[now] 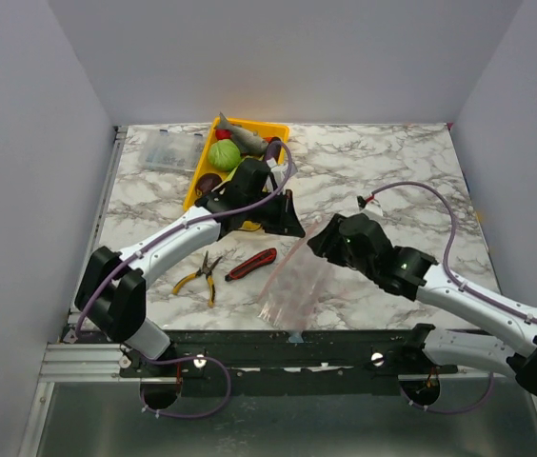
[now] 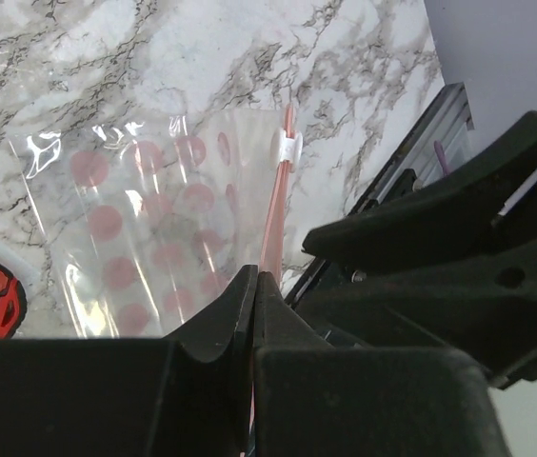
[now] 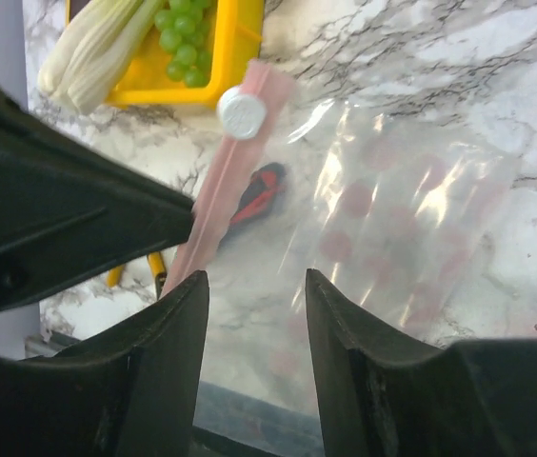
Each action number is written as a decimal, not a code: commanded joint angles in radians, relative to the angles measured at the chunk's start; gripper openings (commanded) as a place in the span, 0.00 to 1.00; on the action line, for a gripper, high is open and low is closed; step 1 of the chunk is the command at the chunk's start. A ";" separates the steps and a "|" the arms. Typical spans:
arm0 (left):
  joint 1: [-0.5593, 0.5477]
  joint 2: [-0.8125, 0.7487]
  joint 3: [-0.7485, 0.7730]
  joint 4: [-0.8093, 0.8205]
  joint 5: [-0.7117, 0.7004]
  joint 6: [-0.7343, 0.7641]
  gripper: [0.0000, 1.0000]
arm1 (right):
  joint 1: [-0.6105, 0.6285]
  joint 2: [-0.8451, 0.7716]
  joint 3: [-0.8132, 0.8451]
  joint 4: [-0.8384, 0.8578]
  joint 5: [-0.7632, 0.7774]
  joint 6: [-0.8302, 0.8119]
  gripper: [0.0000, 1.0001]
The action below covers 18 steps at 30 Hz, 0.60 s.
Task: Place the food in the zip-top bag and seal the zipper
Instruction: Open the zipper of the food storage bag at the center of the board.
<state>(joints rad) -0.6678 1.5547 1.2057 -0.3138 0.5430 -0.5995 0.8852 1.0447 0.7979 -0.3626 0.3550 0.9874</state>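
Left wrist shows left end effector [image 2: 254, 284] pinching the zipper [image 2: 274, 214]

This was a robotics lab test cell, not a home or a kitchen. Plain pale walls [image 1: 21, 143] boxed in a marble-patterned desk [image 1: 373, 171] on three sides. A left arm [image 1: 169, 243] and a right arm [image 1: 468, 300], both white and black, stood bolted to a dark metal frame [image 1: 278, 347] at the near edge, trailing purple cables [image 1: 421, 185]. The desk carried mismatched props: toy food [image 1: 224, 154] in a yellow tray [image 1: 270, 127], pliers [image 1: 202, 276] and a utility knife [image 1: 251, 264].
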 commanded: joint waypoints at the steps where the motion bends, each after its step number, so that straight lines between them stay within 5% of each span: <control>1: 0.001 -0.058 -0.027 0.037 0.023 -0.026 0.00 | -0.061 0.007 0.050 -0.044 0.023 0.052 0.49; 18: -0.024 -0.075 -0.003 -0.029 -0.114 -0.051 0.00 | -0.094 0.174 0.226 -0.110 -0.037 0.030 0.46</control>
<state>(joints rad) -0.6773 1.5185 1.1866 -0.3084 0.5095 -0.6384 0.7918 1.1721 0.9691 -0.4011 0.3195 1.0183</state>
